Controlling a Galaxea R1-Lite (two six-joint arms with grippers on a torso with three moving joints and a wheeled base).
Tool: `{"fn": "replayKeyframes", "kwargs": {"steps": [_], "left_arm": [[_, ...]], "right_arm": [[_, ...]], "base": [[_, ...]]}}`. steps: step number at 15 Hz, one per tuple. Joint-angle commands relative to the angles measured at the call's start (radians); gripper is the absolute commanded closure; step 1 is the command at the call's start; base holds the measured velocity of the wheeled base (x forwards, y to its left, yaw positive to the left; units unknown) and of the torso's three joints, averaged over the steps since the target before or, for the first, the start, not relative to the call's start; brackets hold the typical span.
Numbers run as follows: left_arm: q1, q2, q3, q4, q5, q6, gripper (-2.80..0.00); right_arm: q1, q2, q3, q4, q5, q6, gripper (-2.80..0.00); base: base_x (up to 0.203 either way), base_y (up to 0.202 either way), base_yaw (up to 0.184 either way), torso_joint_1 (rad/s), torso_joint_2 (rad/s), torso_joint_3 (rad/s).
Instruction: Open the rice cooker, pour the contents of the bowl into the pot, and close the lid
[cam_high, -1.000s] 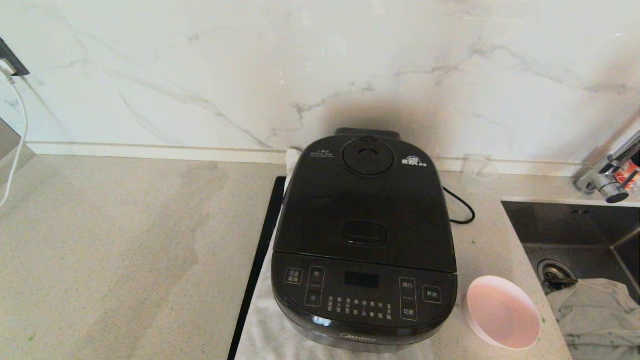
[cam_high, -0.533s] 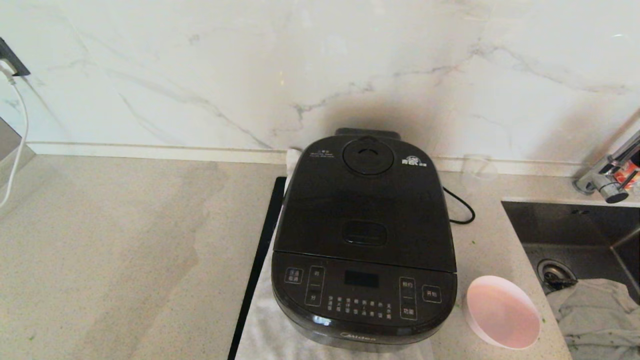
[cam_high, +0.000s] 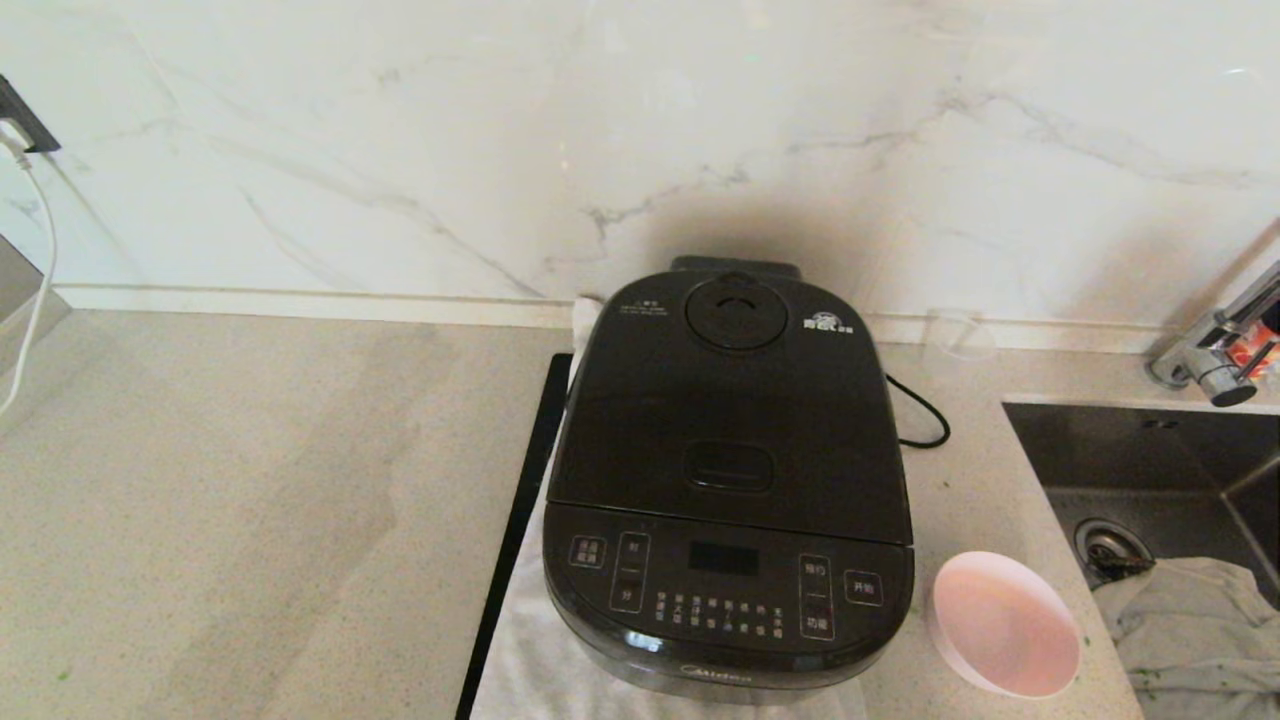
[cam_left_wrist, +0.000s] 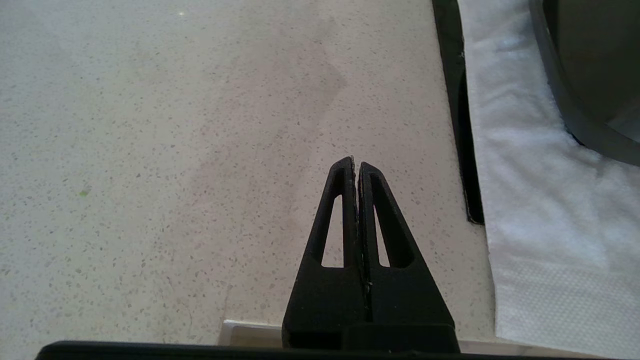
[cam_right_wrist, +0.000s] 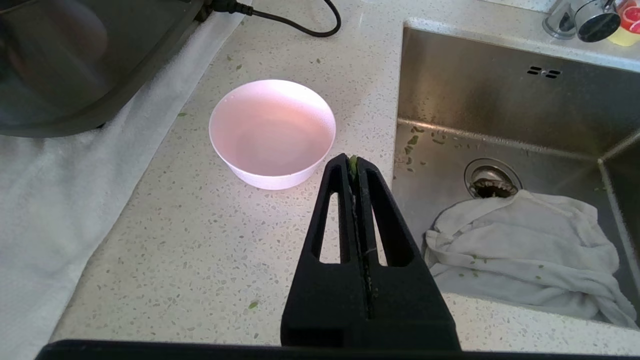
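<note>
The black rice cooker (cam_high: 730, 480) stands on a white towel with its lid (cam_high: 730, 400) down, so the pot is hidden. The pale pink bowl (cam_high: 1005, 625) sits upright on the counter just right of the cooker's front corner. In the right wrist view the bowl (cam_right_wrist: 272, 132) shows no green bits inside. Neither arm shows in the head view. My right gripper (cam_right_wrist: 353, 159) hangs shut above the counter on the near side of the bowl, apart from it, with a green scrap stuck at its tips. My left gripper (cam_left_wrist: 356, 162) is shut over bare counter left of the cooker (cam_left_wrist: 590, 65).
A steel sink (cam_high: 1150, 450) lies right of the bowl, with a crumpled cloth (cam_high: 1190, 620) in it and a tap (cam_high: 1215, 365) behind. A clear cup (cam_high: 955, 335) and the power cord (cam_high: 920, 410) are right of the cooker's rear part. A black strip (cam_high: 520, 520) edges the towel (cam_high: 530, 650).
</note>
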Motion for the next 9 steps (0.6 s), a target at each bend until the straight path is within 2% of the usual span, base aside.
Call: {"fn": "replayKeyframes", "kwargs": {"steps": [1, 9], "left_arm": [[0.0, -0.001, 0.0, 0.0, 0.001, 0.0, 0.0], [0.0, 0.0, 0.0, 0.0, 0.001, 0.0, 0.0]], "right_arm": [[0.0, 0.003, 0.001, 0.005, 0.001, 0.015, 0.0], [0.0, 0.005, 0.001, 0.005, 0.001, 0.018, 0.0]], "base": [[0.0, 0.0, 0.0, 0.0, 0.0, 0.0], [0.0, 0.0, 0.0, 0.0, 0.0, 0.0]]}}
